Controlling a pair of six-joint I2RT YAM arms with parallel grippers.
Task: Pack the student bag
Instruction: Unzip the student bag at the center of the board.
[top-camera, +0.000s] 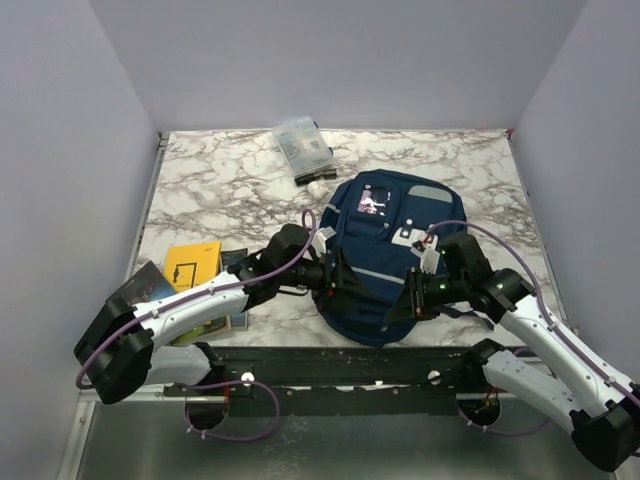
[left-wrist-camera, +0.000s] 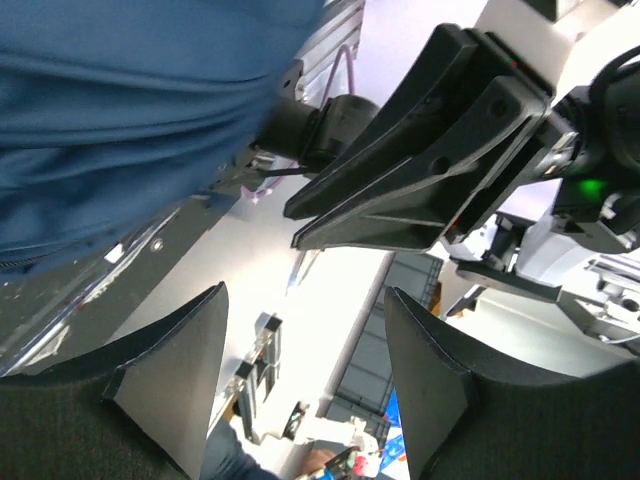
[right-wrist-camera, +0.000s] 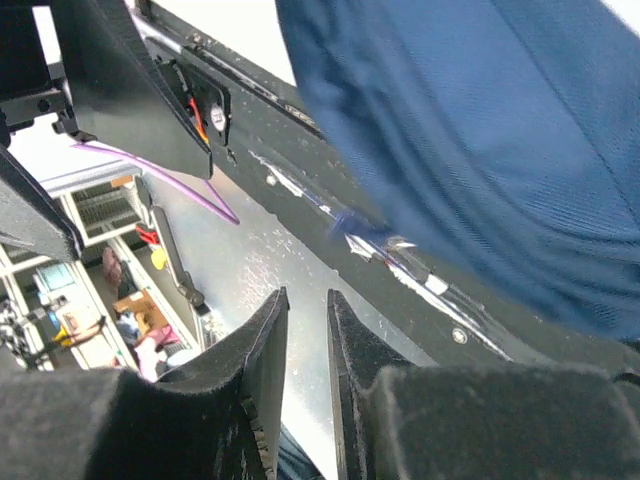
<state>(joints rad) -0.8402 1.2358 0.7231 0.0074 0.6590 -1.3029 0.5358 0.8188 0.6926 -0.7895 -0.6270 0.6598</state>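
Observation:
The student bag is a navy backpack that lies flat on the marble table, its near end just short of the black front rail. My left gripper is at the bag's left near edge. In the left wrist view it is open wide and empty, with blue bag fabric above it. My right gripper is at the bag's right near edge. In the right wrist view it is almost shut with nothing between the jaws, beside the bag fabric. The right gripper's fingers show in the left wrist view.
A small clear plastic pouch lies at the back of the table. A yellow book and other flat items lie at the left under the left arm. The black front rail runs along the near edge.

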